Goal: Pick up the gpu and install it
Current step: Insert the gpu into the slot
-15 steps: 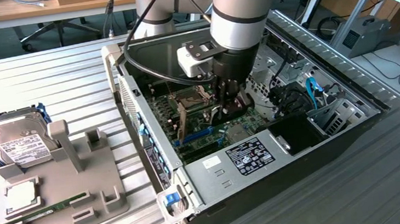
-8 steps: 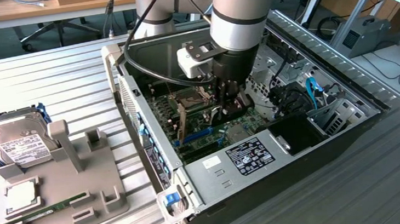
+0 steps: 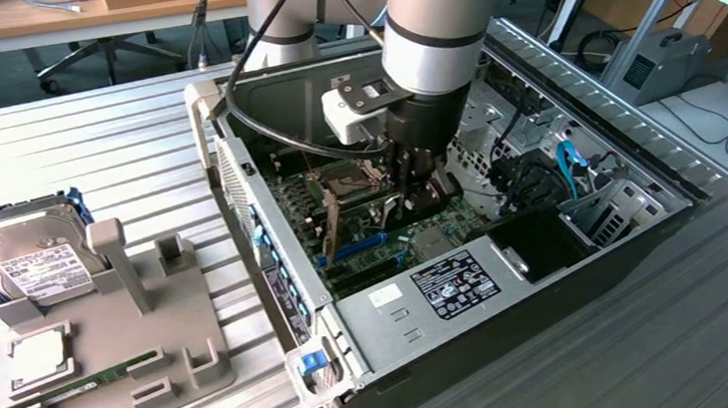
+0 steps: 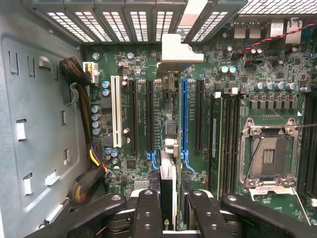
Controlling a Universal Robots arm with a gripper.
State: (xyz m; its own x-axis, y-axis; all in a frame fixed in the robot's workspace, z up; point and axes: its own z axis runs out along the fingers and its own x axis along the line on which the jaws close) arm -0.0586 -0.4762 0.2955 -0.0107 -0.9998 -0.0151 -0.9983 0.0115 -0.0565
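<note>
While the arm is reaching down into the open computer case [image 3: 353, 365] at the centre of the exterior view, the gripper [image 4: 169, 210] is pinching the gpu [image 4: 168, 163] edge-on between its black fingers [image 4: 147, 213]. That card is standing upright over the motherboard [image 4: 237, 94], between the black and blue slots, its bracket toward the rear grille.

Inside the open computer case [image 3: 480, 293], the drive cage [image 3: 605, 211] and cables [image 4: 84, 129] crowd one side; room above the motherboard [image 4: 223, 84] looks clear, apparently.
</note>
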